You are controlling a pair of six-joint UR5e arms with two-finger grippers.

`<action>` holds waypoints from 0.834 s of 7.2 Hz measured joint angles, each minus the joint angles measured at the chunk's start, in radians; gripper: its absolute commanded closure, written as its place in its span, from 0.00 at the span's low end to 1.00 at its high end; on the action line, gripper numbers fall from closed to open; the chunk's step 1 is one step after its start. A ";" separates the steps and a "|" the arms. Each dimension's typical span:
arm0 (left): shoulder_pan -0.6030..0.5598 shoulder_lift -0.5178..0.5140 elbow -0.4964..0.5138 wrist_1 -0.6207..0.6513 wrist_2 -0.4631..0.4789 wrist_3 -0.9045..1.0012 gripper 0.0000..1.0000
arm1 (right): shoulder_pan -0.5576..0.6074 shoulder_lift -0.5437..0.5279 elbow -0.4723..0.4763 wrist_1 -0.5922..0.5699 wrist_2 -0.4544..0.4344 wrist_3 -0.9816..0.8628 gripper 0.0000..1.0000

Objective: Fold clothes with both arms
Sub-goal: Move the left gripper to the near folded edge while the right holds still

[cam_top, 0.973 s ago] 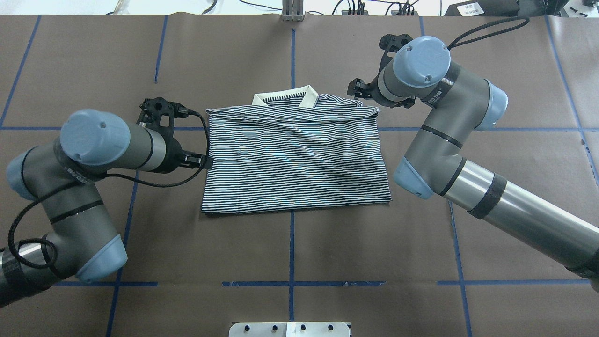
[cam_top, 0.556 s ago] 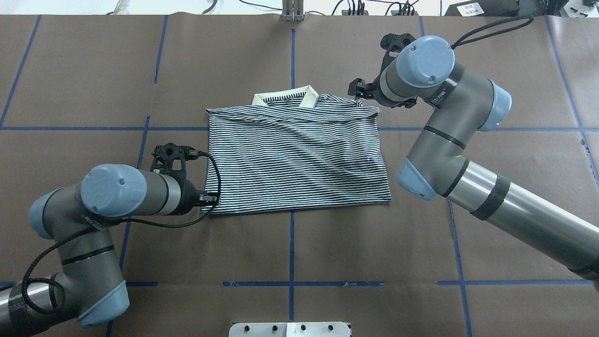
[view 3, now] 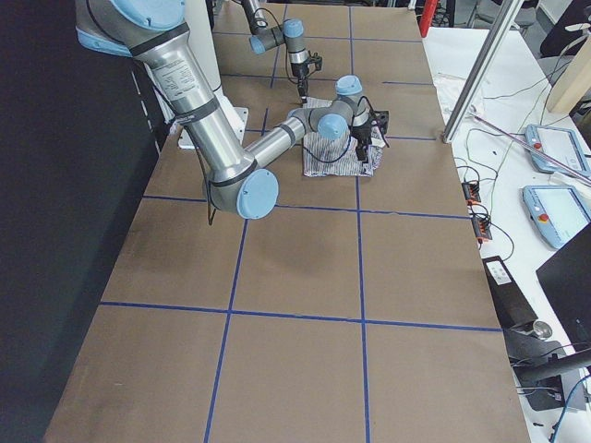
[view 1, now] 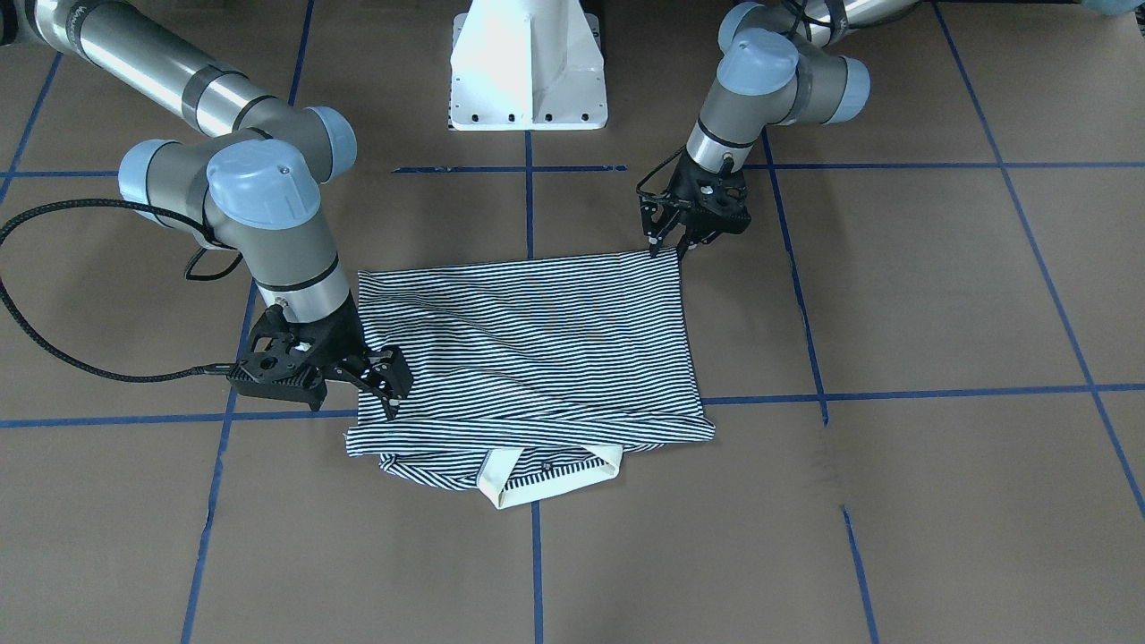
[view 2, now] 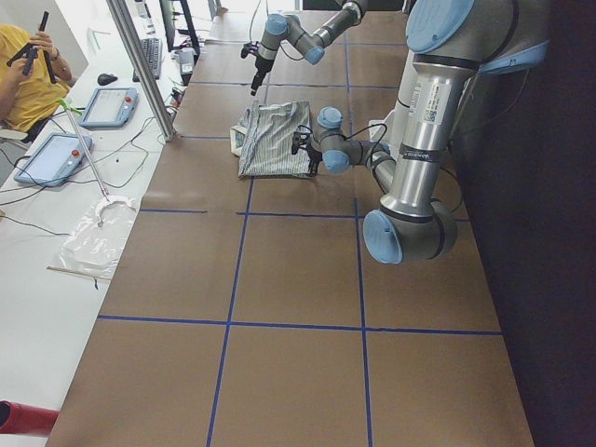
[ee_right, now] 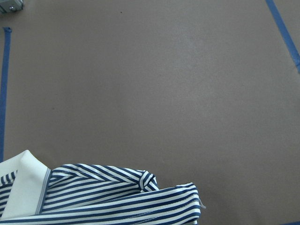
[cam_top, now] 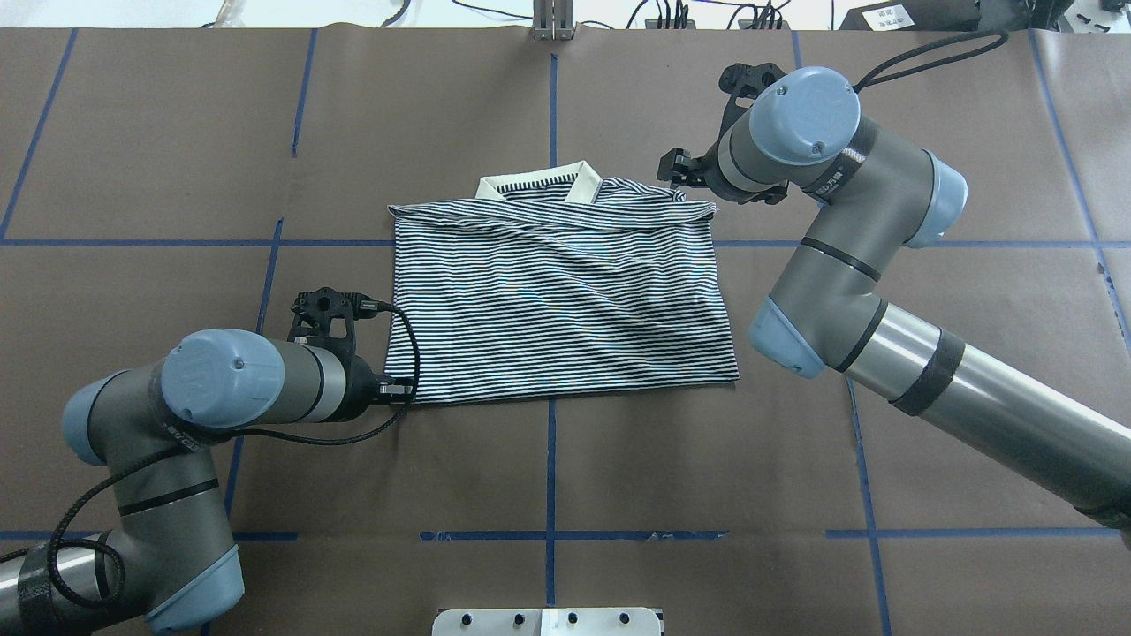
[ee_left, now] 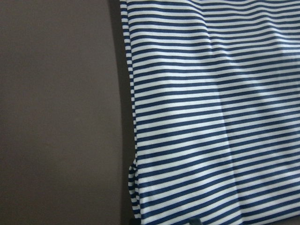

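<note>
The clothes are one navy-and-white striped polo shirt lying folded into a rectangle on the brown table, with its cream collar on the far side. My left gripper sits at the shirt's near-left corner, fingers apart and pointing down at the hem in the front-facing view. My right gripper hovers open over the far-right shoulder corner. The left wrist view shows the shirt's side edge. In the right wrist view the bunched shoulder and part of the collar show, and nothing is gripped.
The white pedestal base stands on the robot's side of the shirt. Blue tape lines cross the brown paper cover. The left gripper's black cable loops over the shirt's edge. A person sits at a side desk with tablets.
My left arm has slid along the shirt's left edge toward the robot's side, from mid-edge to the near-left corner. The right arm has barely shifted and the shirt lies as before.
</note>
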 measured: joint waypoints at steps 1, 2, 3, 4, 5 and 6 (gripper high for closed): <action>0.000 0.000 0.000 0.000 0.001 0.001 1.00 | 0.000 0.000 0.000 0.000 0.000 0.000 0.00; 0.001 0.001 0.000 0.000 0.002 0.003 1.00 | 0.000 -0.001 0.000 0.000 0.001 -0.001 0.00; 0.000 0.004 -0.001 0.001 0.002 0.007 1.00 | 0.001 -0.001 0.000 0.000 0.001 -0.001 0.00; -0.004 0.009 -0.003 0.002 0.002 0.025 1.00 | 0.002 -0.001 0.000 0.000 0.001 -0.001 0.00; -0.015 0.013 -0.003 0.003 0.003 0.066 1.00 | 0.003 -0.001 0.000 0.000 0.001 -0.001 0.00; -0.040 0.015 -0.001 0.004 0.003 0.118 1.00 | 0.005 -0.002 0.000 0.000 0.001 -0.001 0.00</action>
